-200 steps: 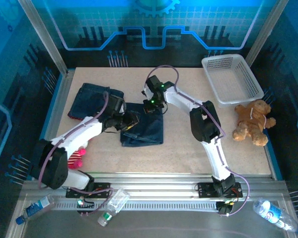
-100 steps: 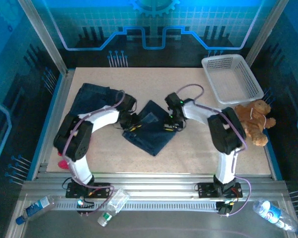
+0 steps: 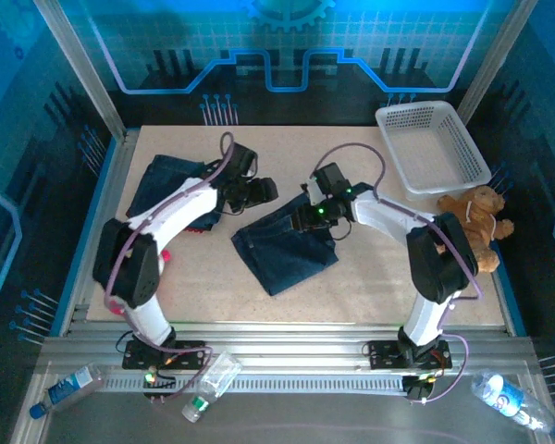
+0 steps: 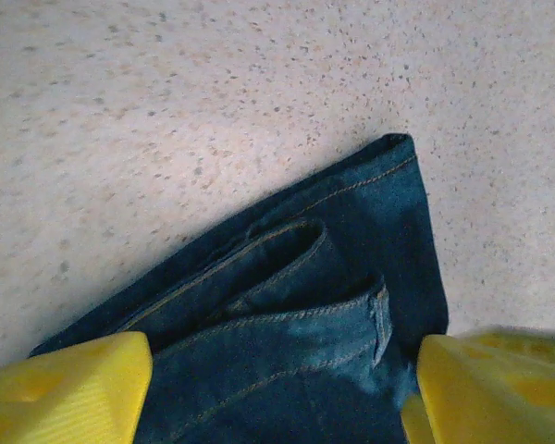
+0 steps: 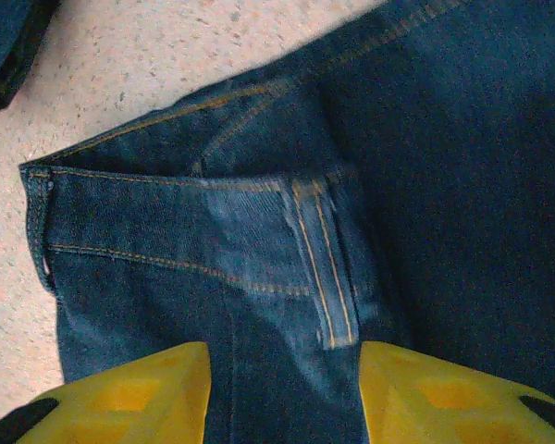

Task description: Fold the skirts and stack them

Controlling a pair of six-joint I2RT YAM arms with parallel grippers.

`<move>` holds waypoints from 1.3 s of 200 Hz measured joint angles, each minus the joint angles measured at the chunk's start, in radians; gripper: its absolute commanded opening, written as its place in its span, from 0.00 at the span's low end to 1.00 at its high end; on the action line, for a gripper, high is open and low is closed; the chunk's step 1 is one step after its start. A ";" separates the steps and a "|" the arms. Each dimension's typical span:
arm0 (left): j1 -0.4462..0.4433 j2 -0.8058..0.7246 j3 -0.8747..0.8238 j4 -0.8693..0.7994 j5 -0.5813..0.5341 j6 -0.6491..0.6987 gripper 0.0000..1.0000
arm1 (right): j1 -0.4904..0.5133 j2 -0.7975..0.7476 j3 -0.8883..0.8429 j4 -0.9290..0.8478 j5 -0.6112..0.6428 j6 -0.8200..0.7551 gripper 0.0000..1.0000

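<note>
The denim skirt (image 3: 287, 250) now lies tilted in the middle of the table (image 3: 370, 291), one corner pointing to the lower left of the overhead frame. A second ago it sat there as a squarer, straighter packet with both grippers down on it. Since then it has been swung round and pulled a little to the right. Both grippers have let go of it.

The left gripper (image 3: 259, 191) has drawn away toward the far side of the table. In its own camera the left gripper (image 4: 277, 398) stands wide, with a hemmed corner of the skirt (image 4: 333, 305) lying flat and free below it. The right gripper (image 3: 307, 215) hovers over the skirt's upper edge. In its wrist view the right gripper (image 5: 282, 398) is parted about halfway, with the waistband of the skirt (image 5: 259, 231) beneath it and no cloth pinched.

We judge that this skirt has just been released after a turn or a fold. It does not yet rest on the other denim skirt (image 3: 153, 185) at the upper left, so we think the stacking is still to do
</note>
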 measured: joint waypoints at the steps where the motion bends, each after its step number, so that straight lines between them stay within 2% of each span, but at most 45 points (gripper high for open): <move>1: 0.002 -0.005 -0.005 0.000 0.000 -0.001 0.89 | 0.000 0.003 0.003 0.000 0.000 -0.005 0.47; 18: 0.039 -0.105 -0.109 0.021 0.000 -0.048 0.99 | 0.000 0.071 0.058 -0.015 0.011 -0.088 0.49; 61: 0.105 -0.240 -0.271 0.031 -0.023 -0.102 0.99 | 0.002 0.169 0.126 -0.066 0.035 -0.182 0.48; 69: 0.106 -0.248 -0.278 0.032 -0.026 -0.105 0.99 | 0.002 0.173 0.132 -0.072 0.034 -0.193 0.43; 78: 0.107 -0.252 -0.279 0.032 -0.026 -0.109 0.99 | 0.002 0.174 0.137 -0.077 0.031 -0.200 0.25; 87: 0.107 -0.253 -0.279 0.034 -0.026 -0.112 0.99 | 0.004 0.174 0.145 -0.082 0.022 -0.212 0.15; 100: 0.107 -0.253 -0.279 0.033 -0.026 -0.119 0.99 | 0.008 0.174 0.151 -0.081 0.008 -0.226 0.07; 116: 0.107 -0.253 -0.279 0.034 -0.024 -0.120 0.99 | 0.013 0.170 0.154 -0.082 -0.008 -0.241 0.02; 146: 0.107 -0.253 -0.279 0.060 0.021 -0.119 0.99 | 0.021 0.126 0.169 -0.084 -0.050 -0.245 0.02; 179: 0.105 -0.258 -0.297 0.184 0.159 -0.128 0.99 | 0.022 0.127 0.251 -0.076 -0.113 -0.245 0.03; 221: 0.062 -0.232 -0.399 0.379 0.283 -0.203 0.99 | 0.026 0.292 0.362 -0.063 -0.154 -0.239 0.04; 246: 0.049 -0.168 -0.436 0.463 0.295 -0.259 0.99 | 0.026 0.370 0.387 -0.068 -0.157 -0.225 0.06; 260: 0.049 -0.114 -0.436 0.483 0.273 -0.279 0.99 | 0.026 0.383 0.399 -0.072 -0.158 -0.220 0.12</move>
